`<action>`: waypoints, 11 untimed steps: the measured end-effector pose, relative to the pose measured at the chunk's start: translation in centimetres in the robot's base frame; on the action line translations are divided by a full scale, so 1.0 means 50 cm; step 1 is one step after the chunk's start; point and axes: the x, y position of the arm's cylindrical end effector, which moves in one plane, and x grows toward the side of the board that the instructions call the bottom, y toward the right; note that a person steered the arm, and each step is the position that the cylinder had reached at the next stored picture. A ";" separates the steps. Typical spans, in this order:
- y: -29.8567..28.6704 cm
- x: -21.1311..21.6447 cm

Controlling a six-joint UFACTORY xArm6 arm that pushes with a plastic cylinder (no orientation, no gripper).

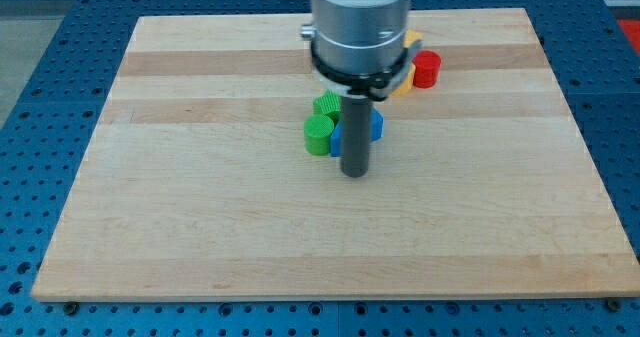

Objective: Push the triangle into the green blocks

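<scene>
My tip (354,173) rests on the wooden board (200,197) near the view's middle, just below and in front of a blue block (375,125), which the rod partly hides; its shape is unclear. Two green blocks sit right beside the rod on its left: a green cylinder (319,135) and a green star-like block (326,105) above it. The blue block touches or nearly touches the green ones. A red cylinder (427,69) and a yellow block (404,80) lie at the view's upper right, partly hidden by the arm.
The arm's grey body (360,22) covers the board's top middle and hides what lies behind it. The board sits on a blue perforated table (40,127).
</scene>
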 end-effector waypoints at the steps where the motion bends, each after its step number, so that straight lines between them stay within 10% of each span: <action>1: 0.054 -0.018; 11: -0.076 -0.077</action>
